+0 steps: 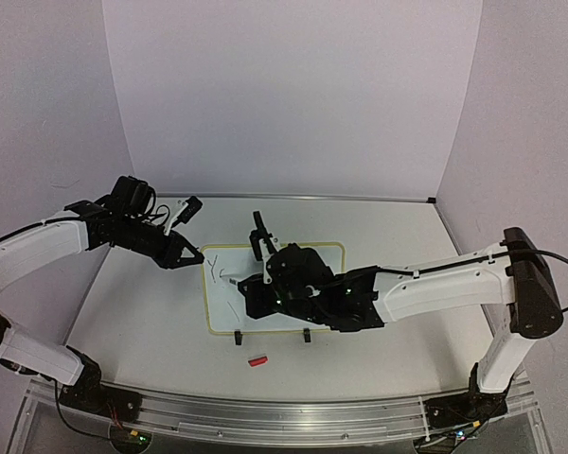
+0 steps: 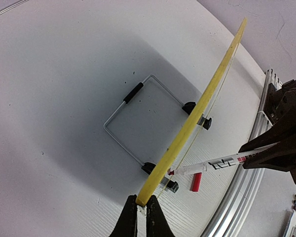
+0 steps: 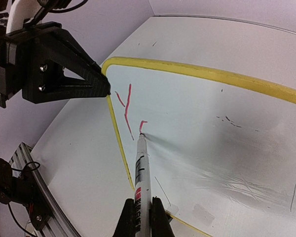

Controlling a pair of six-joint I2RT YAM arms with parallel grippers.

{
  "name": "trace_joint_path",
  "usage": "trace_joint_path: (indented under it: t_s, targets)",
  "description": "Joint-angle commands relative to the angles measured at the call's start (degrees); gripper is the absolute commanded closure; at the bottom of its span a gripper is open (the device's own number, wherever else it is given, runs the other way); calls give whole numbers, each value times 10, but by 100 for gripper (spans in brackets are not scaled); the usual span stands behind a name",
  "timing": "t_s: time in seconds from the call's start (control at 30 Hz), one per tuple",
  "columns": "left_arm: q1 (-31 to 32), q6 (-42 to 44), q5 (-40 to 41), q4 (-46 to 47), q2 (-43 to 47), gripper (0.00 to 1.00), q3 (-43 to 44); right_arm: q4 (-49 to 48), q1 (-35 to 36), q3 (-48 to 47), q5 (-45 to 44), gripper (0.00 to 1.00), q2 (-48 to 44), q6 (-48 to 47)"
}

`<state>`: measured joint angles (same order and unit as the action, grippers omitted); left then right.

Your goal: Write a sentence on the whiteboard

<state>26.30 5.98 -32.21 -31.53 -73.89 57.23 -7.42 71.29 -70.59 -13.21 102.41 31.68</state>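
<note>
The black left gripper (image 2: pixel 142 211) is closed narrow on the left short edge of the small white rectangular whiteboard with the thin yellow frame (image 3: pixel 202 113), which sits mid-surface and, seen edge-on from the left wrist, looks propped on a wire stand. That pinch covers only a sliver of frame. If it slips, pen pressure could pivot the board or rock it back, bending the line.

Just right of that edge are the only red strokes of the sentence (image 3: pixel 128 106): a "Y" and the start of a second letter. They start high and sprawl, so I judge the words could run out of room.

The white-barrelled red marker (image 3: pixel 140 173) has its tip on the board, clamped in the black right gripper (image 3: pixel 140 218). It could twist in the grip, and the arm could smear wet ink.
</note>
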Motion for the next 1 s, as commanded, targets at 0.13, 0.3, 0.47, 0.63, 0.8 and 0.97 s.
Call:
trace_joint_path:
  t_s: [0.13,0.3,0.47,0.63,0.8,0.97]
  targets:
    - [5,4,15,-17,8,100,7,22,-2,-8,-23,100,-41,-13]
    - [4,5,15,-17,7,100,7,26,-2,-8,-30,100,-48,-17]
    - [4,5,15,-17,7,100,7,25,-2,-17,-31,100,-43,-24]
    - [4,5,16,-17,7,100,8,22,-2,-27,-26,100,-35,-28]
    - [4,5,15,-18,7,100,7,19,-2,-29,-21,100,-31,-28]
    - [5,4,15,-18,7,100,8,17,-3,-34,-21,100,-23,-29]
